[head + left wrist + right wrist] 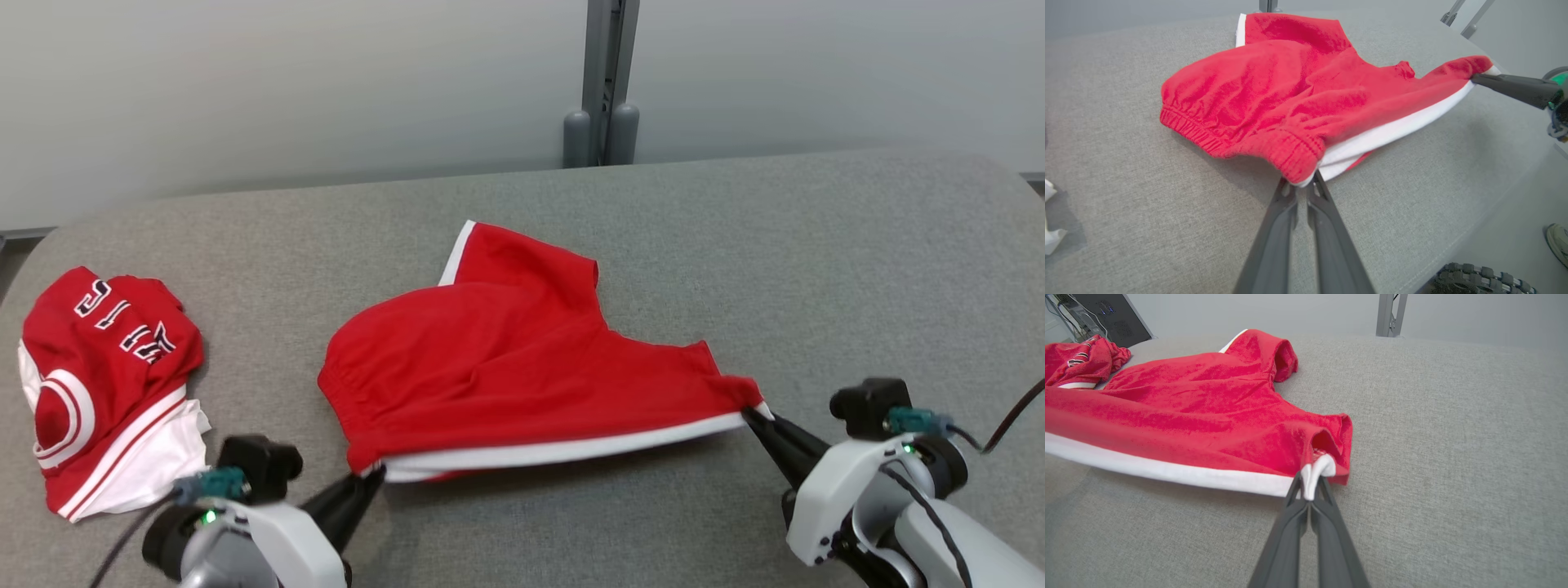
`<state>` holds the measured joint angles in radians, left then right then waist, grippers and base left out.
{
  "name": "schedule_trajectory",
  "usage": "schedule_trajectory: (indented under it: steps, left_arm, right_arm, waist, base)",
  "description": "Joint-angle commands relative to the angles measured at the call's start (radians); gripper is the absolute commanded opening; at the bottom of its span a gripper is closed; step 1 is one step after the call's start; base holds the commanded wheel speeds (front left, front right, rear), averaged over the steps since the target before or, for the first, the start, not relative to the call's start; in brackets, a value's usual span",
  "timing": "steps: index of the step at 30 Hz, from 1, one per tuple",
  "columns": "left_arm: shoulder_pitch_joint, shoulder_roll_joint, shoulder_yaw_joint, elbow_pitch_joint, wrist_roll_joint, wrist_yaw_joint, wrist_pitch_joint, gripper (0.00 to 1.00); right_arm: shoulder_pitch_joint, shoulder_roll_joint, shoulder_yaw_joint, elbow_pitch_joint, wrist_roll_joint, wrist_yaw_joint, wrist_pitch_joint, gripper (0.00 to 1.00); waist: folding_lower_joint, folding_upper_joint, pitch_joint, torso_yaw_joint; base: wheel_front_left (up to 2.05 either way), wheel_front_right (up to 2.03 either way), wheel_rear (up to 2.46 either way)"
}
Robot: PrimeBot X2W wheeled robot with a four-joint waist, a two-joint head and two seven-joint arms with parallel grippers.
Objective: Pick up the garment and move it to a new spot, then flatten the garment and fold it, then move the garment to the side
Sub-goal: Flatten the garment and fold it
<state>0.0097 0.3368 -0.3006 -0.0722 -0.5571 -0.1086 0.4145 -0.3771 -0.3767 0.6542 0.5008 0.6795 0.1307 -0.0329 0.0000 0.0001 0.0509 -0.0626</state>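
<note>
The garment (pixel 506 359) is a pair of red shorts with a white side stripe, lying loosely spread on the grey table (pixel 735 245). My left gripper (pixel 371 474) is shut on its near waistband corner; in the left wrist view that gripper (pixel 1302 183) pinches the elastic edge of the garment (pixel 1290 94). My right gripper (pixel 749 415) is shut on the white-trimmed leg hem at the right. In the right wrist view this gripper (pixel 1309 488) clamps the white hem of the garment (pixel 1200 416). The near edge is stretched between the two grippers and slightly raised.
A second red and white garment with lettering (pixel 106 384) lies crumpled at the table's left end. A grey post (pixel 602 82) stands behind the table's far edge. A shoe (pixel 1557 241) and a wheel (pixel 1478 279) show on the floor in the left wrist view.
</note>
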Motion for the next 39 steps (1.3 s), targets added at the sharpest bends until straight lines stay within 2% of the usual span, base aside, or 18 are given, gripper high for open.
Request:
schedule_trajectory:
  steps: [1,5,11,14,20,23,24,30,34,39]
  left_arm:
    - [-0.035,0.005,0.007,-0.011,-0.006,0.001,0.005,0.0]
    - [-0.154,0.046,0.021,-0.01,0.0,-0.007,0.038,0.0]
    - [-0.425,0.095,0.008,0.057,-0.026,-0.019,0.1,0.0]
    - [-0.581,0.117,-0.02,0.107,-0.027,-0.022,0.122,0.0]
    - [-0.887,0.158,-0.102,0.237,-0.036,-0.021,0.109,0.0]
    - [-1.032,0.168,-0.161,0.3,-0.046,-0.021,0.094,0.0]
    - [-1.032,0.168,-0.161,0.3,-0.046,-0.021,0.094,0.0]
    - [-1.31,0.155,-0.21,0.443,-0.106,-0.021,0.018,0.0]
    - [-1.481,0.163,-0.25,0.545,-0.105,-0.021,-0.012,0.0]
    - [-1.645,0.144,-0.291,0.659,-0.108,-0.02,-0.068,0.0]
  right_arm:
    - [-0.014,-0.008,-0.01,-0.011,-0.003,0.0,0.005,0.0]
    - [-0.075,-0.007,-0.032,-0.061,-0.013,0.0,0.029,0.0]
    - [-0.246,-0.012,-0.038,-0.084,0.001,0.0,0.077,0.0]
    - [-0.349,-0.02,-0.04,-0.084,0.032,0.0,0.076,0.0]
    - [-0.569,-0.029,-0.027,-0.092,0.172,0.0,0.019,0.0]
    - [-0.691,-0.051,-0.002,-0.077,0.204,0.0,-0.001,0.0]
    - [-0.691,-0.051,-0.002,-0.077,0.204,0.0,-0.001,0.0]
    - [-0.953,-0.088,0.017,-0.03,0.21,0.0,-0.062,0.0]
    - [-1.12,-0.096,0.018,0.037,0.21,0.0,-0.097,0.0]
    - [-1.298,-0.109,0.029,0.137,0.202,-0.001,-0.14,0.0]
  waist:
    - [0.0,-0.0001,0.012,-0.006]
    - [0.0,-0.0001,0.06,-0.021]
    - [0.0,-0.0001,0.178,-0.04]
    - [0.0,-0.0001,0.245,-0.043]
    - [0.0,-0.0001,0.358,-0.044]
    - [0.0,-0.0001,0.411,-0.041]
    - [0.0,-0.0001,0.411,-0.041]
    - [0.0,-0.0001,0.522,-0.027]
    - [0.0,-0.0001,0.579,-0.02]
    - [0.0,-0.0001,0.616,-0.015]
  base:
    - [0.0,0.0,0.0]
    - [0.0,0.0,0.0]
    - [0.0,0.0,0.0]
    - [0.0,0.0,0.0]
    - [0.0,0.0,0.0]
    - [0.0,0.0,0.0]
    - [0.0,0.0,0.0]
    - [0.0,0.0,0.0]
    - [0.0,0.0,0.0]
    - [0.0,0.0,0.0]
